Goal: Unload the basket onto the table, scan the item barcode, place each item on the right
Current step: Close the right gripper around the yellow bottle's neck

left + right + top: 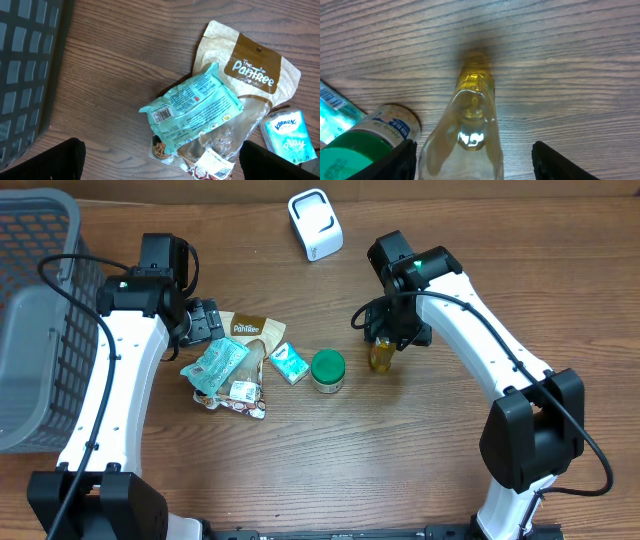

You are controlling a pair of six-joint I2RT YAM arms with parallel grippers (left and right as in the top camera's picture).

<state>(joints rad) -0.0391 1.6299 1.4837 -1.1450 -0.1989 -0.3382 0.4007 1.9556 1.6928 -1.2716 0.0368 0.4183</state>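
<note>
Left wrist view, brown The Pantree pouch [252, 70], blue Kleenex Play pack [287, 136]

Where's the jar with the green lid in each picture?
Overhead: the green-lidded jar stands mid-table, between the tissue pack and the yellow bottle.
Left wrist: not in it; only the tissue pack shows, bottom right.
Right wrist: the green-lidded jar is bottom left, beside the yellow bottle.
Shared landmark: the yellow bottle, next to the jar in both views showing it.
</note>
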